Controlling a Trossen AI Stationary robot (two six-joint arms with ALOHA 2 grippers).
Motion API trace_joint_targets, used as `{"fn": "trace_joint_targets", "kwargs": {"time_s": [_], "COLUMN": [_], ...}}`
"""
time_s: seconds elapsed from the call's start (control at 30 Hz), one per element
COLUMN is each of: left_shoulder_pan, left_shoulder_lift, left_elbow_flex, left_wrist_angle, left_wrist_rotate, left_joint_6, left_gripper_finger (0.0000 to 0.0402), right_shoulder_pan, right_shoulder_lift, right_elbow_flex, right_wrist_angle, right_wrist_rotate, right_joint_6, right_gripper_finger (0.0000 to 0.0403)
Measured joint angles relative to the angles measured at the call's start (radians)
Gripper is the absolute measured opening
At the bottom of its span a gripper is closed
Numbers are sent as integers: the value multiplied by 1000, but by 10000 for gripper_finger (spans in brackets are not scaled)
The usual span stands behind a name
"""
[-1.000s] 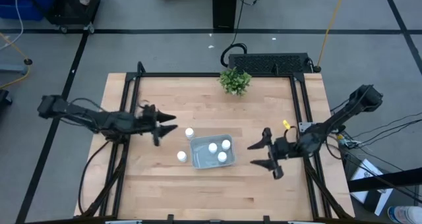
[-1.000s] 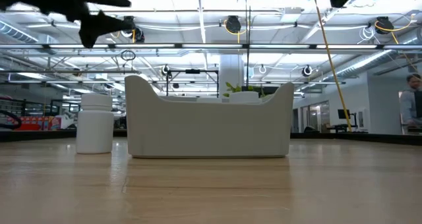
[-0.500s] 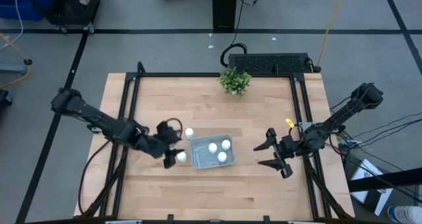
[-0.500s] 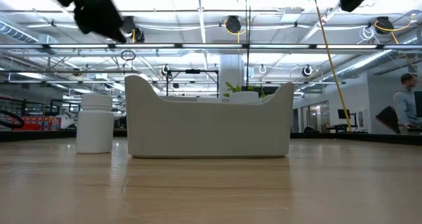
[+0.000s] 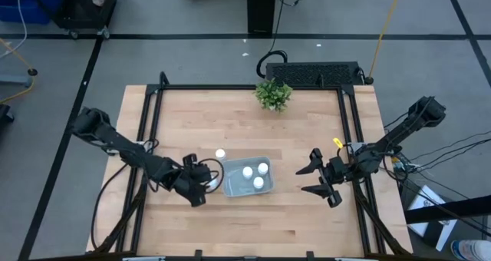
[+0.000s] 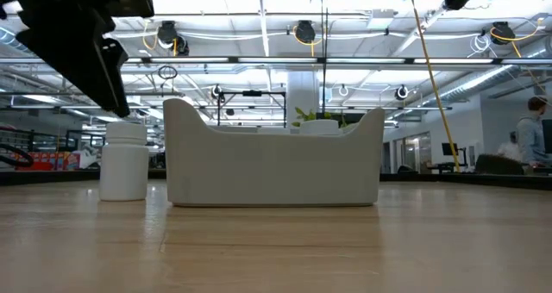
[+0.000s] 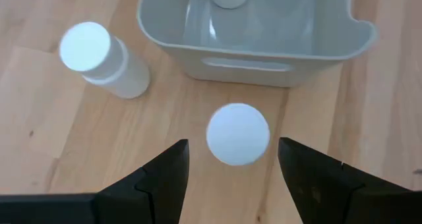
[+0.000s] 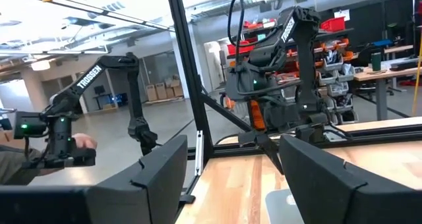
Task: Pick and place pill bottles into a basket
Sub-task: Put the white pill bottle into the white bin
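Looks like the left claw is lining up a pick, hanging spread wide right over a pill bottle standing on the worktop just beside the basket. Next it's probably needing to drop straight down and pinch it. Right claw is waiting off to the side, also spread.

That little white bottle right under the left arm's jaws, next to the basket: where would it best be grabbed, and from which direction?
Probably from straight above, by its round cap or the sides just below. The bottle stands upright, cap up, centred under the open left gripper. The basket wall sits close on one side, so the jaws would best straddle it along that wall, as they are now, not across it. The second bottle stands clear.
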Motion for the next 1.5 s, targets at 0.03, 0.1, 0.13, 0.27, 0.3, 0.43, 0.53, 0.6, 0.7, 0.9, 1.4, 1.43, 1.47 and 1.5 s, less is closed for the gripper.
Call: {"fn": "trace_joint_targets", "kwargs": {"time_s": [0.03,0.1,0.13,0.27,0.3,0.43,0.53,0.6,0.7,0.9,1.4,1.43,1.47,1.5], "left_shoulder_pan": [0,2,3,18,25,64,93,110,123,127,126,128,127,127], "left_shoulder_lift": [3,9,9,8,9,8,8,8,8,8,75,75,75,73], "left_elbow_flex": [0,0,0,0,0,0,0,0,0,0,-19,-19,-19,-19], "left_wrist_angle": [2,8,8,5,3,7,25,25,25,36,62,61,60,59], "left_wrist_rotate": [-1,0,0,28,43,104,133,141,144,154,180,183,184,181], "left_joint_6": [-1,0,2,3,1,1,13,16,16,25,24,24,27,27], "left_gripper_finger": [239,239,239,239,239,239,239,239,239,239,239,239,239,239], "right_shoulder_pan": [0,0,0,0,0,0,0,0,0,0,0,0,0,0], "right_shoulder_lift": [0,0,0,0,0,1,1,1,1,1,2,2,2,2], "right_elbow_flex": [0,0,0,0,0,0,1,1,1,1,1,1,1,1], "right_wrist_angle": [0,0,0,-1,-1,-10,-16,-16,-16,-24,-30,-30,-31,-31], "right_wrist_rotate": [0,0,0,1,1,2,2,2,2,2,2,2,2,2], "right_joint_6": [-2,-4,-4,-4,-4,-1,3,3,3,4,22,22,22,22], "right_gripper_finger": [236,236,236,236,236,236,236,236,236,236,236,236,236,236]}}
